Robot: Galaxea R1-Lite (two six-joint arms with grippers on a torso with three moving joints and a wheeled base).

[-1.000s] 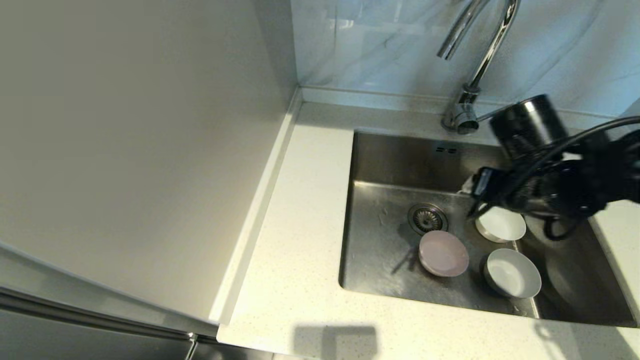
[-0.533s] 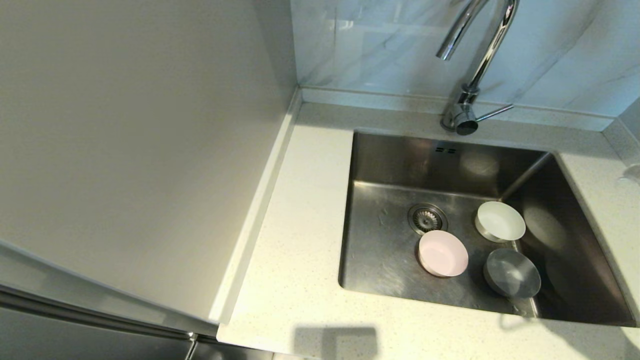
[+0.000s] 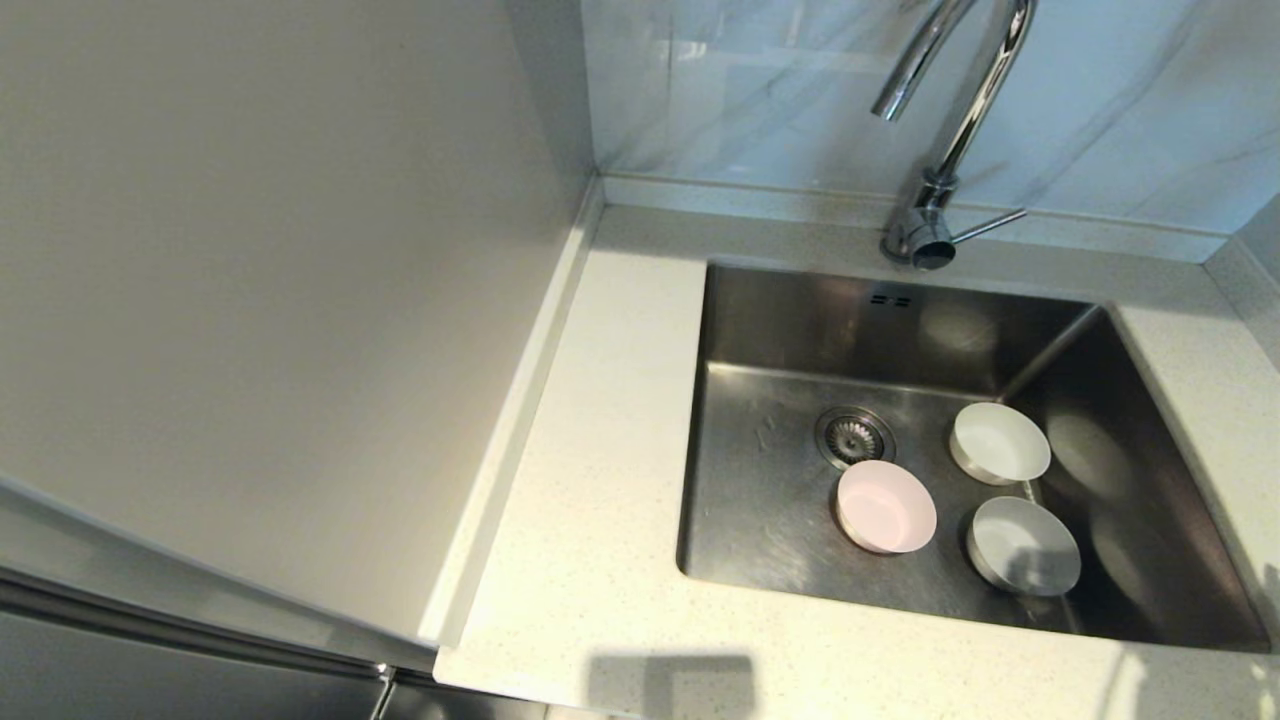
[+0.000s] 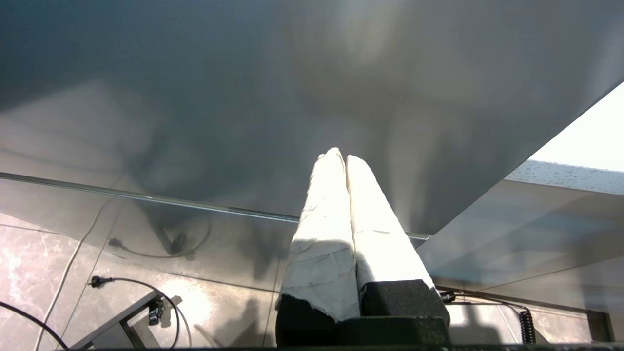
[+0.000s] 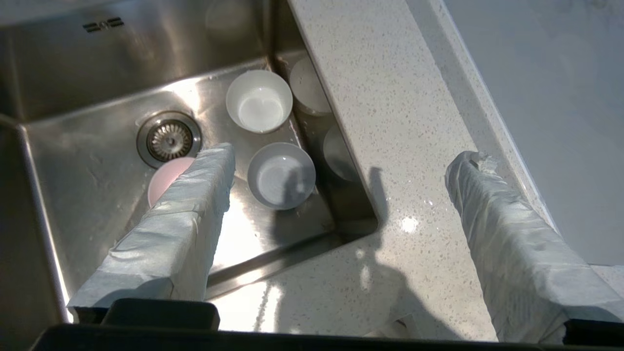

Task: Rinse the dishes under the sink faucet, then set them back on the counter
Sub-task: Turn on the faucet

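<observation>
Three dishes sit on the floor of the sink (image 3: 770, 470): a pale pink bowl (image 3: 886, 506) beside the drain, a white bowl (image 3: 1000, 443) behind it to the right, and a grey-white bowl (image 3: 1024, 546) near the front. The faucet (image 3: 965, 100) arches over the back rim, and no water shows. Neither arm appears in the head view. In the right wrist view my right gripper (image 5: 345, 157) hangs open and empty above the sink's front right corner, with the grey-white bowl (image 5: 281, 175), white bowl (image 5: 259, 101) and pink bowl (image 5: 165, 178) below. My left gripper (image 4: 340, 157) is parked, shut on nothing.
The speckled counter (image 3: 600, 480) wraps the sink on the left, front and right. A tall pale cabinet side (image 3: 250, 300) stands to the left. The drain strainer (image 3: 854, 437) lies just behind the pink bowl. The faucet's lever (image 3: 988, 225) points right.
My right arm, over the sink's right half a second ago, has pulled away to the right and left the head view. The three bowls have not moved.
</observation>
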